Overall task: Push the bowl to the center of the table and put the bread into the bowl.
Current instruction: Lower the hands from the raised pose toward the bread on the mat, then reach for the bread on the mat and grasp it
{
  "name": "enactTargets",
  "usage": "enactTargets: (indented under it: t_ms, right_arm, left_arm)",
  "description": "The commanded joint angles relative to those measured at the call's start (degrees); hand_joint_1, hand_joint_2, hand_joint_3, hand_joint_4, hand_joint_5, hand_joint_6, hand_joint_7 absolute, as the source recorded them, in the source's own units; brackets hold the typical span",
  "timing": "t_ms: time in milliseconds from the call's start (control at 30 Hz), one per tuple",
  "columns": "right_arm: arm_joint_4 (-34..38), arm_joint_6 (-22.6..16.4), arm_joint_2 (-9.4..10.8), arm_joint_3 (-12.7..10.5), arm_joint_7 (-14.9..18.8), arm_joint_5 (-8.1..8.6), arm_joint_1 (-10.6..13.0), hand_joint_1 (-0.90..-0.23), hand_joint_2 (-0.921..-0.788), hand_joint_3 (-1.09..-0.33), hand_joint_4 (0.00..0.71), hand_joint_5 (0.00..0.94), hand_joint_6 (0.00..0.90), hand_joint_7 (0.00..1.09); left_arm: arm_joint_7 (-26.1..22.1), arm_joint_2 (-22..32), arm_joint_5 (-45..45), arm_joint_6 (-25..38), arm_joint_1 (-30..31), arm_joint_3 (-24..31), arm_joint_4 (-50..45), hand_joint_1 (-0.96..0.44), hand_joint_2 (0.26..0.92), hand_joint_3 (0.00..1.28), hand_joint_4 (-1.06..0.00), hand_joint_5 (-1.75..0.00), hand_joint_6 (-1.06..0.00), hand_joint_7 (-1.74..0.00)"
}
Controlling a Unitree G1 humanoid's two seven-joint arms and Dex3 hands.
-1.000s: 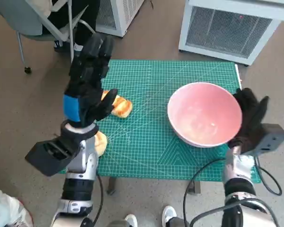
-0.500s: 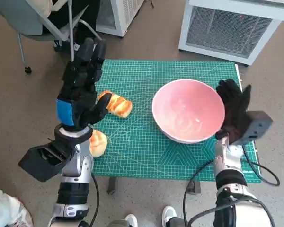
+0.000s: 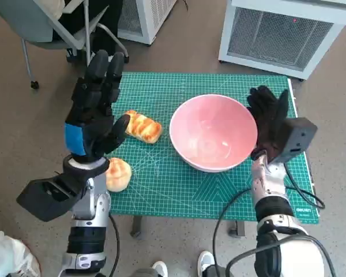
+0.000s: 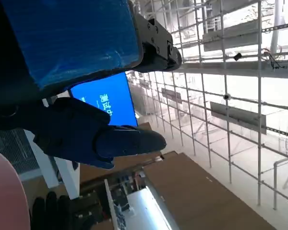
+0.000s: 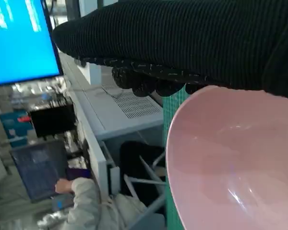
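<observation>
Your right hand (image 3: 269,122), fingers spread, presses flat against the pink bowl (image 3: 213,133), now near the bench (image 3: 179,190) center, while your empty left hand (image 3: 93,112) hovers, fingers apart, above the bread (image 3: 142,127) waiting toward the left edge.

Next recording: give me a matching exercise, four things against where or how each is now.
1. bowl
2. striped bread
3. round bun
4. left hand

a. raised above the mat, fingers spread, holding nothing
b. at the mat's near left edge
c. right hand against its side
d. on the mat between the left hand and the bowl

Pairs: 1-c, 2-d, 3-b, 4-a
</observation>
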Motion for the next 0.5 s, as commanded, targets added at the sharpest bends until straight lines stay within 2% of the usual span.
enactTargets:
  t_ms: [33, 200, 333, 400, 467, 500]
  right_arm:
    - [-0.29, -0.43, -1.57, 0.59, -0.87, -1.04, 0.07, -0.469, -0.921, -0.916, 0.223, 0.01, 0.074, 0.4]
    - [-2.52, -5.84, -2.46, 0.78, -0.15, -0.89, -0.25, -0.476, -0.921, -0.914, 0.219, 0.006, 0.067, 0.4]
    - [-6.0, -12.9, -2.79, 1.35, 2.09, -0.62, 0.03, -0.489, -0.921, -0.909, 0.209, 0.002, 0.059, 0.39]
    - [-8.35, -16.8, -3.05, 1.92, 3.49, -0.67, 0.5, -0.497, -0.921, -0.907, 0.202, 0.002, 0.057, 0.4]
    - [-10.94, -19.79, -3.22, 2.28, 5.91, 0.03, 1.07, -0.502, -0.921, -0.904, 0.208, 0.006, 0.06, 0.4]
    - [-13.39, -21.35, -3.13, 2.49, 8.13, 1.11, 1.59, -0.504, -0.921, -0.903, 0.211, 0.007, 0.061, 0.4]
  left_arm:
    - [0.95, 3.67, 5.2, -2.37, -0.1, 0.9, 1.08, -0.51, 0.921, 0.26, -0.23, 0.0, -0.38, -0.07]
    - [0.44, 10.34, 11.52, -3.61, -1.78, 1.13, 3.89, -0.49, 0.921, 0.29, -0.23, 0.0, -0.35, -0.05]
    - [0.49, 16.64, 18.05, -4.4, -4.13, 0.21, 6.54, -0.52, 0.921, 0.31, -0.24, -0.01, -0.34, -0.04]
    - [0.28, 19.67, 20.91, -4.32, -5.62, -0.54, 8.02, -0.53, 0.921, 0.33, -0.25, -0.01, -0.33, -0.03]
    - [-0.22, 22.19, 22.99, -4.0, -7.19, -1.47, 9.57, -0.54, 0.921, 0.33, -0.25, -0.01, -0.33, -0.02]
    - [-1.12, 23.67, 23.83, -3.8, -8.57, -2.23, 10.97, -0.54, 0.921, 0.32, -0.26, -0.01, -0.32, -0.02]
